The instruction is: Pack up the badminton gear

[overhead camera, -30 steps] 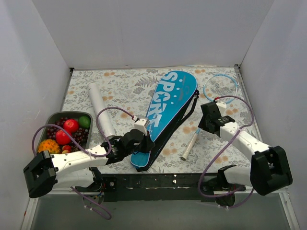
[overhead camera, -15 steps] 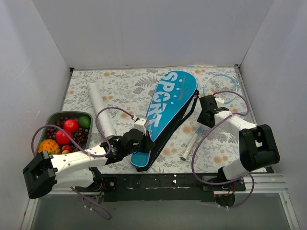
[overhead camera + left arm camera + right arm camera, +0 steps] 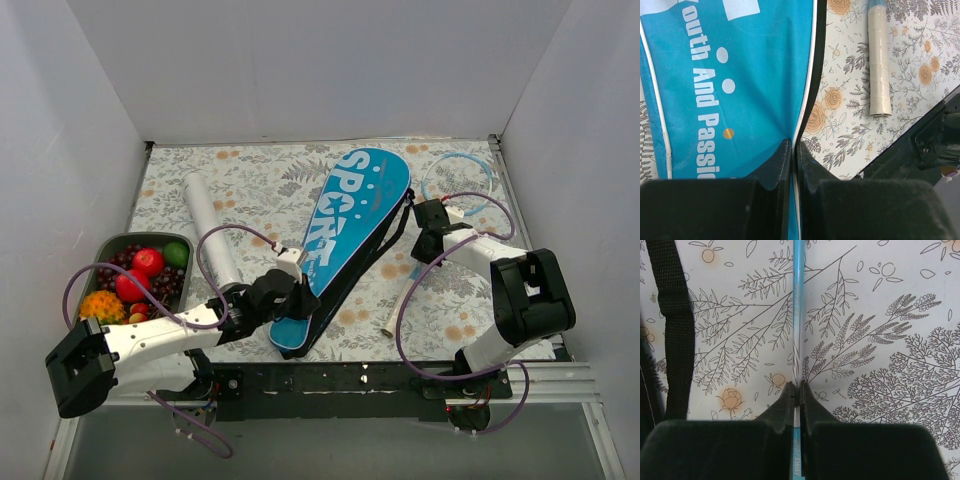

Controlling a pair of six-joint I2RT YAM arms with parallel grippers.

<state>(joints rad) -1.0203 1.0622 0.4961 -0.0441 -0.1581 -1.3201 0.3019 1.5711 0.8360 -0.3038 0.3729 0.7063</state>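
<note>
Our right gripper (image 3: 796, 387) pinches the racket (image 3: 798, 300) by its shaft, which runs from the far right corner of the tabletop (image 3: 250, 180) toward the near edge, just right of the cover (image 3: 350, 230) clamped by our left gripper (image 3: 794, 146).

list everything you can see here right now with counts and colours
racket cover: one, blue with white lettering, centre, lying diagonally
racket: one in view, light-blue frame, cream handle, right of the cover
tube: one, white, left of the cover
tray: one, dark, far left
fruit: several, red, orange, green, in the tray
tablecloth: one, floral, under everything
left end effector: one, black, shut on the cover's edge
right end effector: one, black, shut on the racket's shaft
</note>
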